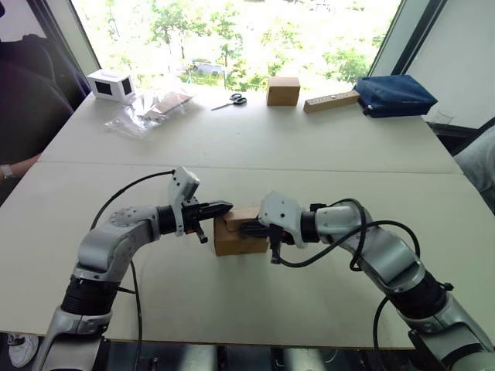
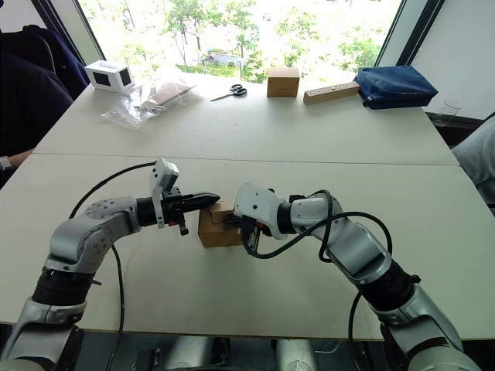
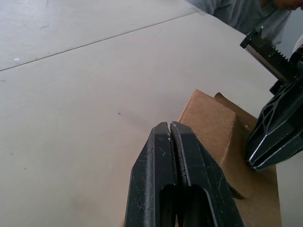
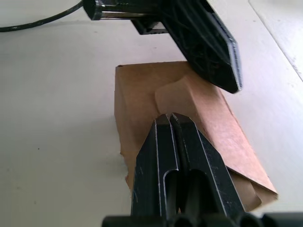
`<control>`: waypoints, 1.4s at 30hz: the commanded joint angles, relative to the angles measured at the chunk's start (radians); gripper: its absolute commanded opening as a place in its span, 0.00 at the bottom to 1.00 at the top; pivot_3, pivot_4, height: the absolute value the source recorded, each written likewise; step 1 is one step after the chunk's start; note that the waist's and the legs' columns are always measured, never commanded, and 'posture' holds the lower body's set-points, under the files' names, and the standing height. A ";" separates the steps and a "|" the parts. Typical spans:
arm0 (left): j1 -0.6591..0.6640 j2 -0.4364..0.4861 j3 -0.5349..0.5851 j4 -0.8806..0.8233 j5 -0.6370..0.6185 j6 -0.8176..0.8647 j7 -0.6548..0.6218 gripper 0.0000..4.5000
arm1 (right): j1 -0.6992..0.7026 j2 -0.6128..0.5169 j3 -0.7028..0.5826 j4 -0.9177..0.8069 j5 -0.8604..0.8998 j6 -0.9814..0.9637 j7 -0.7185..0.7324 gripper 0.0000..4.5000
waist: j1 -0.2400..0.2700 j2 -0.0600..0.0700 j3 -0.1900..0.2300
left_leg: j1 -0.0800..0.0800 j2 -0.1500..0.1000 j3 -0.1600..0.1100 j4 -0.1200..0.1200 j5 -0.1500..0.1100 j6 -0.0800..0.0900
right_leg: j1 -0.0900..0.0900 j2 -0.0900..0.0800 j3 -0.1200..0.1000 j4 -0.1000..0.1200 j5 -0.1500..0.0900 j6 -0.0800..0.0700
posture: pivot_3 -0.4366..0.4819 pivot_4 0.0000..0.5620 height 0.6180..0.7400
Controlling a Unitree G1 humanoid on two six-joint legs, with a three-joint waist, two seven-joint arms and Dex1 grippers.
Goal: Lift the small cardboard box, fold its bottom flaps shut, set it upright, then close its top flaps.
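**Two pincers meeting over the box top**

Both pincers are pressed together, nothing pinched between the fingers. Left pincer (image 1: 224, 206) points toward the right one, its tip over the far-left upper corner of the box (image 1: 236, 241). Right pincer (image 1: 246, 227) points back toward the left, its tip lying on the box top. The two tips are near each other, not touching as far as the head views show.

Box sits on the worktop (image 1: 255, 147), directly under and between the pincers. Top flaps (image 4: 189, 101) are folded down: in the right wrist view a flap with a rounded edge overlaps the panel beneath, and the right pincer's fingers (image 4: 175, 156) rest over that seam. At the near right corner in that view a flap edge lifts slightly, leaving a small gap. The left wrist view shows the left pincer's fingers (image 3: 177, 184) closed, just above the box's edge, with the right pincer's black tip on the top panel beyond.

Well beyond both pincers, along the worktop's window edge: white box (image 1: 110, 84), clear plastic bag (image 1: 151, 108), scissors (image 1: 232, 100), brown cube box (image 1: 283, 90), wooden block (image 1: 331, 101), blue pouch (image 1: 394, 95).
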 commanded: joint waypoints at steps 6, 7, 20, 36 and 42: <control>-0.004 -0.011 0.010 -0.027 -0.018 0.016 0.019 0.01 | -0.004 0.012 -0.004 -0.017 -0.011 -0.020 0.013 0.00 | 0.000 0.000 0.000 | 0.000 0.000 0.000 0.000 0.000 0.000 | 0.000 0.000 0.000 0.000 0.000 0.000 | 0.48 0.27 1.00; -0.004 -0.013 0.009 -0.028 -0.018 0.018 0.020 0.01 | -0.001 0.007 0.006 -0.008 -0.027 -0.030 0.014 0.00 | 0.000 0.000 0.000 | 0.000 0.000 0.000 0.000 0.000 0.000 | 0.000 0.000 0.000 0.000 0.000 0.000 | 0.48 0.27 1.00; 0.008 -0.007 -0.004 -0.060 -0.012 0.039 0.005 0.01 | -0.020 0.030 0.031 0.072 -0.119 -0.080 -0.003 0.00 | 0.000 0.000 0.000 | 0.000 0.000 0.000 0.000 0.000 0.000 | 0.000 0.000 0.000 0.000 0.000 0.000 | 0.48 0.27 1.00; 0.008 0.061 -0.084 -0.081 0.095 -0.081 -0.057 0.01 | 0.021 0.015 -0.168 -0.021 0.101 0.056 0.051 0.00 | 0.000 0.000 0.000 | 0.000 0.000 0.000 0.000 0.000 0.000 | 0.000 0.000 0.000 0.000 0.000 0.000 | 0.48 0.27 1.00; 0.011 0.069 -0.108 -0.084 0.149 -0.138 -0.057 0.01 | 0.003 0.030 -0.193 0.024 0.099 0.053 0.012 0.00 | 0.000 0.000 0.000 | 0.000 0.000 0.000 0.000 0.000 0.000 | 0.000 0.000 0.000 0.000 0.000 0.000 | 0.48 0.27 1.00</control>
